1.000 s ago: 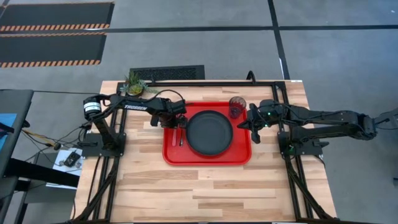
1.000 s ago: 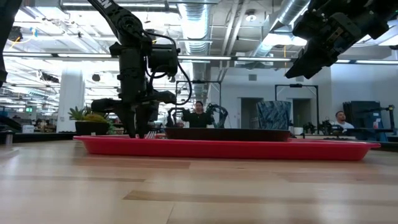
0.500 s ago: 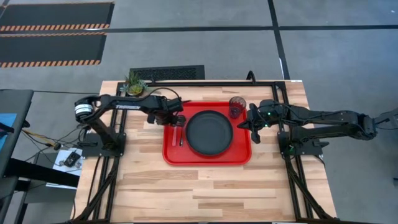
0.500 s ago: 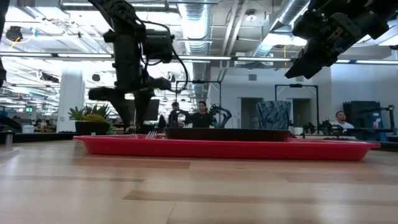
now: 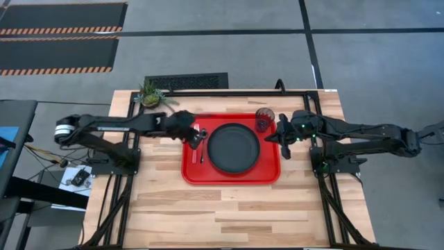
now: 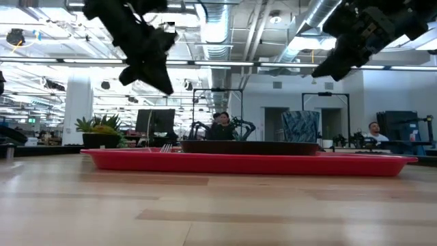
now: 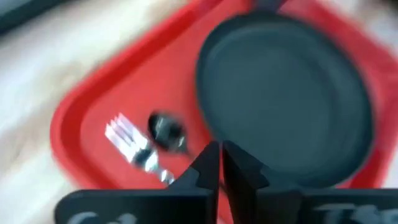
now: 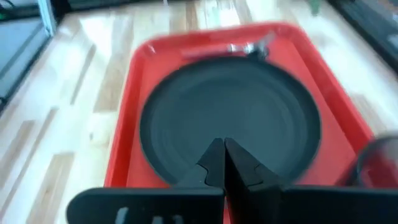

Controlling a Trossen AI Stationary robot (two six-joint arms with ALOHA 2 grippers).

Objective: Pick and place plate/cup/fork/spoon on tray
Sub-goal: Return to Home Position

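You had all four on the tray: plate mid, cup far-right corner, fork and spoon by the left edge. Left gripper and right gripper were pinched closed, empty; only homing was left.

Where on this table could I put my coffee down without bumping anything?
The bare table boards in front of the tray. The tray itself is crowded: plate, cup, fork, spoon, left gripper above, right gripper beside it.
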